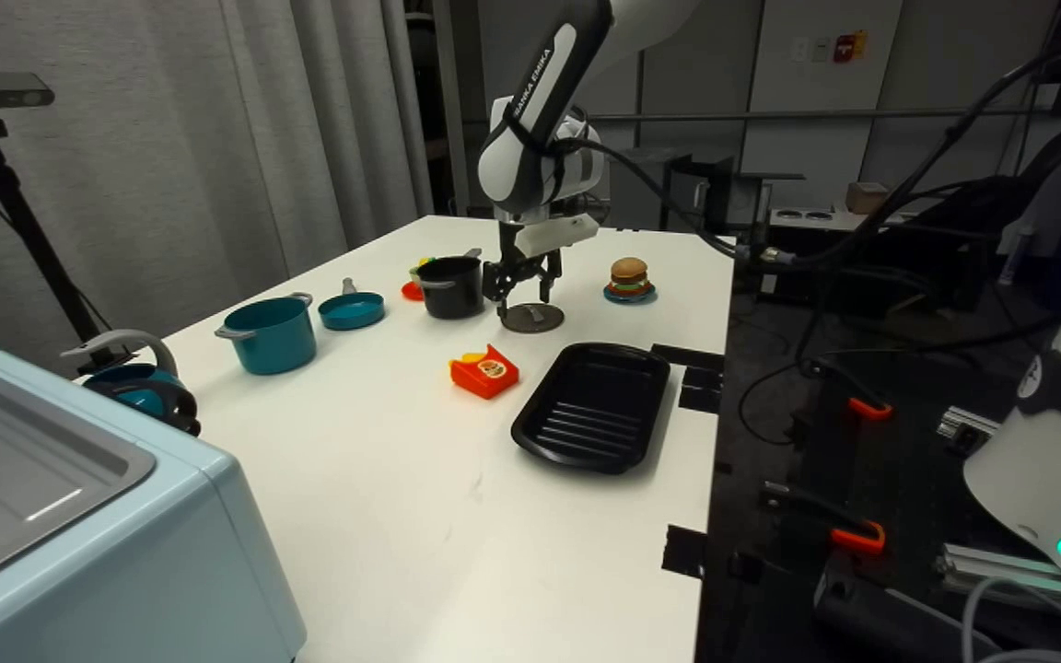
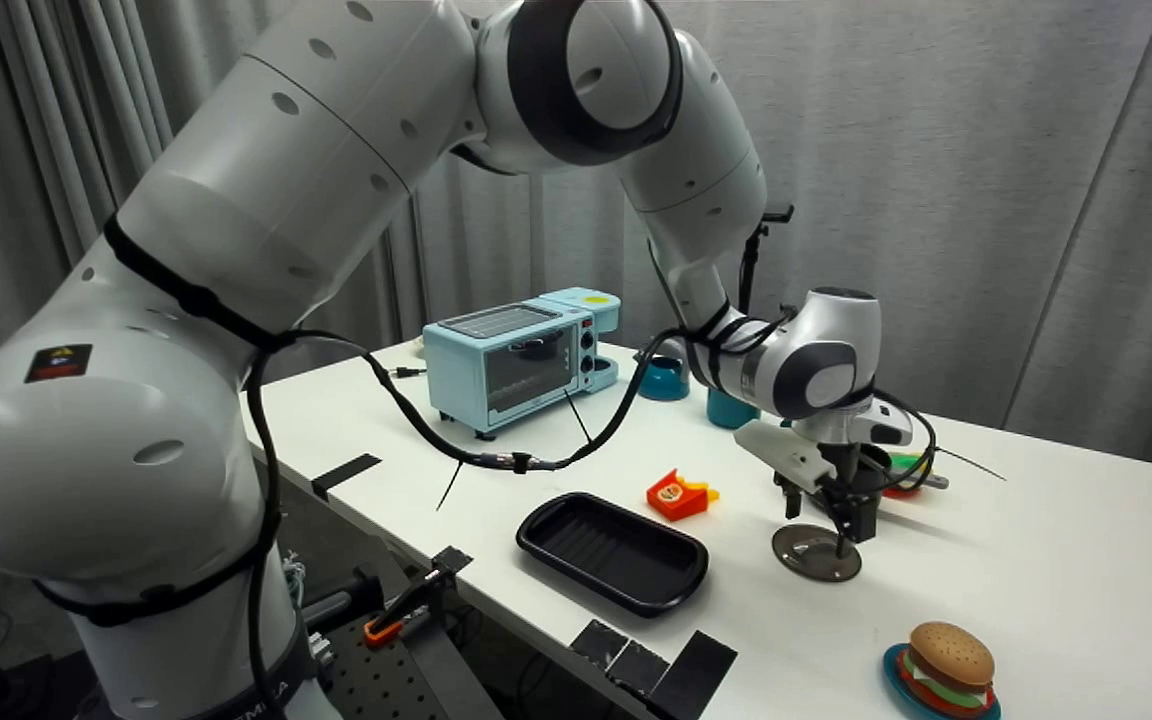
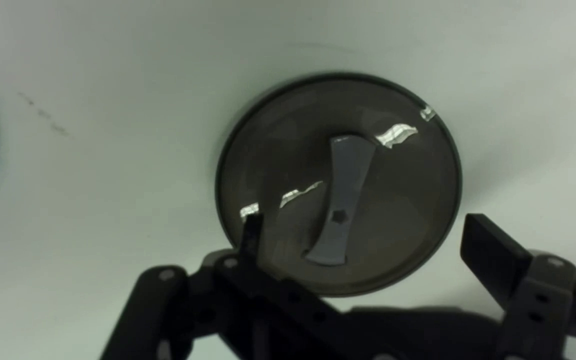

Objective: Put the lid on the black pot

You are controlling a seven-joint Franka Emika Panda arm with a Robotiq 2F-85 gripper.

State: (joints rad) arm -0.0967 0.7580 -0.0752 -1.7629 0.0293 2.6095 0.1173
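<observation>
The lid is a flat, round, dark disc with a grey handle strip across it. It lies flat on the white table, also in an exterior view and in the wrist view. My gripper points down just above the lid, open and with nothing between its fingers. In the wrist view the fingers are spread wide, one over the lid, one beyond its rim; the handle lies farther up the picture. The black pot stands open beside the gripper; in an exterior view the gripper partly hides it.
A black ridged pan and an orange-red fries box lie nearer the toy oven. A burger toy on a blue plate sits near the lid. A blue pot and small blue pan stand along the curtain side.
</observation>
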